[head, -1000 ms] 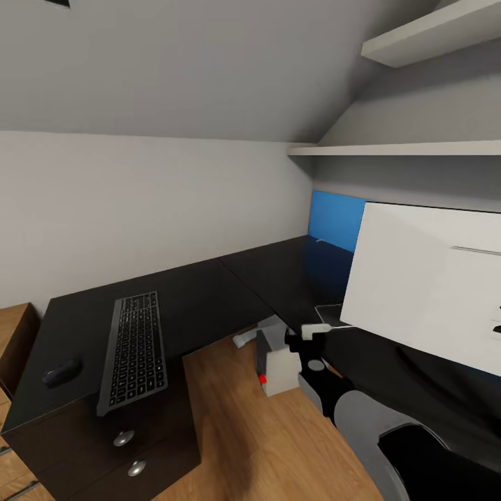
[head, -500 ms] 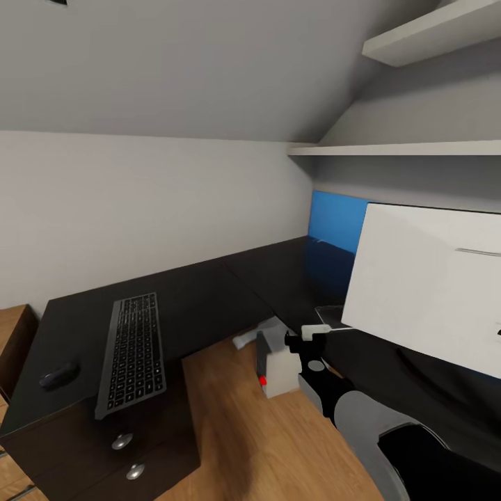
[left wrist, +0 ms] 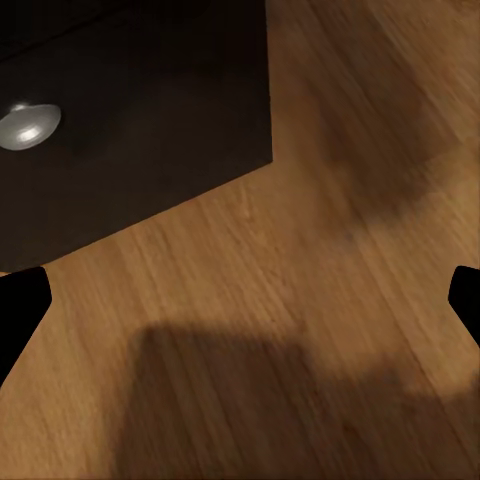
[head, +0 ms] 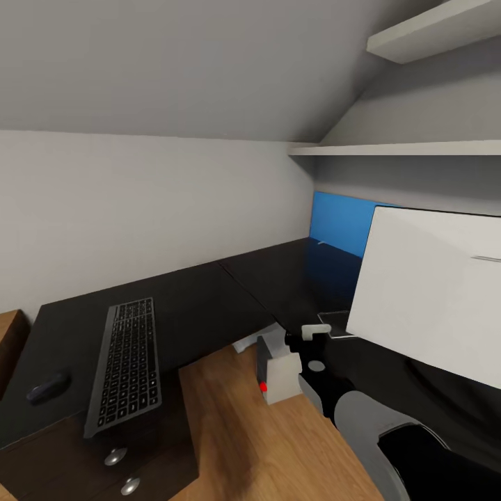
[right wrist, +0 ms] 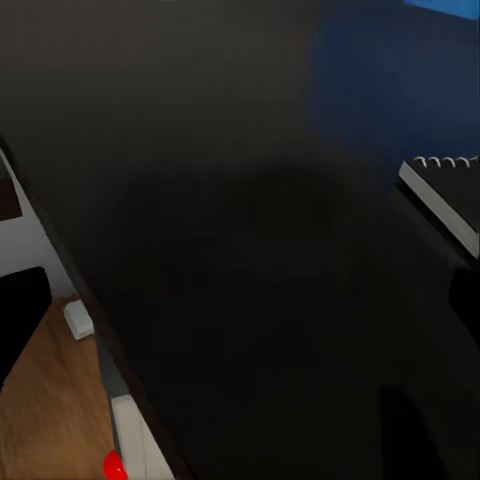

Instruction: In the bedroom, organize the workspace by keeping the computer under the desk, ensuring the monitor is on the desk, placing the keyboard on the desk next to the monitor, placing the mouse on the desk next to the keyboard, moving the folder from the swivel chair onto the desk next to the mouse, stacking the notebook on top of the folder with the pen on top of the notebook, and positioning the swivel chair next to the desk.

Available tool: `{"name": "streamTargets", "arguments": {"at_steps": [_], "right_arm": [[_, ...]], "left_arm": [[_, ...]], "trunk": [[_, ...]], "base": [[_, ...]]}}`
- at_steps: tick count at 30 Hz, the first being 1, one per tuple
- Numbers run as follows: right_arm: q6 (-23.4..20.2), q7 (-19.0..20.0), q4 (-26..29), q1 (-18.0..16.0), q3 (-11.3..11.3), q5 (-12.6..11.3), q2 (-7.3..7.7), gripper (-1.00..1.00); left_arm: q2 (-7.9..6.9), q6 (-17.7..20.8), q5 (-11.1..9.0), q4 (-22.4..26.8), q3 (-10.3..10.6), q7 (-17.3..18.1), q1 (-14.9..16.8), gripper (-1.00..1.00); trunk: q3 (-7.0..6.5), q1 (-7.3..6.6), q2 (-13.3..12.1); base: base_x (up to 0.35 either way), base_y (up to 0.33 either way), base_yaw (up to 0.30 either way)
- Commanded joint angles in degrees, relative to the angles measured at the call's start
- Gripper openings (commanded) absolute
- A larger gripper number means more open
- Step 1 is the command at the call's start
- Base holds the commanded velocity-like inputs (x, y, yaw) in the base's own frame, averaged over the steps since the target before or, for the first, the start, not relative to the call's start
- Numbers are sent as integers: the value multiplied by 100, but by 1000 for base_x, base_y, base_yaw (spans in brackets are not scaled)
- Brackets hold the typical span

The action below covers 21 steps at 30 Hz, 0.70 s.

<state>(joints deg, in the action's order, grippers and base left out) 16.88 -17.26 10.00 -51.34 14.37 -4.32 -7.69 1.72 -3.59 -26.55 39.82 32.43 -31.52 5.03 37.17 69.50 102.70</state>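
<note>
The monitor (head: 435, 299) looms at three o'clock in the head view, white back toward us, tilted. Whether it is held or resting on the tabletop (head: 202, 306) I cannot tell. The right arm (head: 348, 407) reaches up from five o'clock, and its pincer sits near the white bracket (head: 316, 332) beside the monitor's lower corner, too small to tell whether it is open or closed. In the right wrist view two black fingertips show, one at each side, so the pincer is seen to be open there; below them lie the glossy black top (right wrist: 250, 250), a spiral-edged notebook (right wrist: 445, 200) and a red dot (right wrist: 113, 465).

The computer (head: 278, 376) stands on the floor under the tabletop's inner corner, just at nine o'clock of the right arm. The keyboard (head: 126, 365) lies at eight o'clock on the tabletop, well apart from the monitor, with the mouse (head: 47, 386) just beside it at its nine o'clock.

The left pincer (left wrist: 240, 300) is spread wide and holds nothing, over the wooden floor (left wrist: 300, 330) near a black drawer (left wrist: 140, 110) with a silver knob (left wrist: 28, 125).

Grey walls, a sloped ceiling, two white shelves (head: 396, 148) and a blue panel (head: 337, 223) close the corner.
</note>
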Motion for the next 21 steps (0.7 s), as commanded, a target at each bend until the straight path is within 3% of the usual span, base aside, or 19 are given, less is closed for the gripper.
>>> {"name": "streamTargets", "arguments": {"at_steps": [1,2,5,21], "right_arm": [[52,-29,-9,-3,48,-45,0,100],[324,-47,-18,0,48,-38,-3,100],[406,-75,-19,1,48,-36,-2,100],[475,-225,-33,2,43,-47,25,100]], "left_arm": [[-5,-37,-60,0,35,-34,7,100],[-5,-37,-61,0,35,-31,7,100],[-5,-37,-61,0,39,-30,7,100],[0,-33,-61,0,44,-29,7,100]], "trunk": [[6,-1,3],[6,-1,3],[6,-1,3],[6,-1,3]], "base": [[8,0,0],[29,-20,0],[100,-61,0],[99,-49,0]]}}
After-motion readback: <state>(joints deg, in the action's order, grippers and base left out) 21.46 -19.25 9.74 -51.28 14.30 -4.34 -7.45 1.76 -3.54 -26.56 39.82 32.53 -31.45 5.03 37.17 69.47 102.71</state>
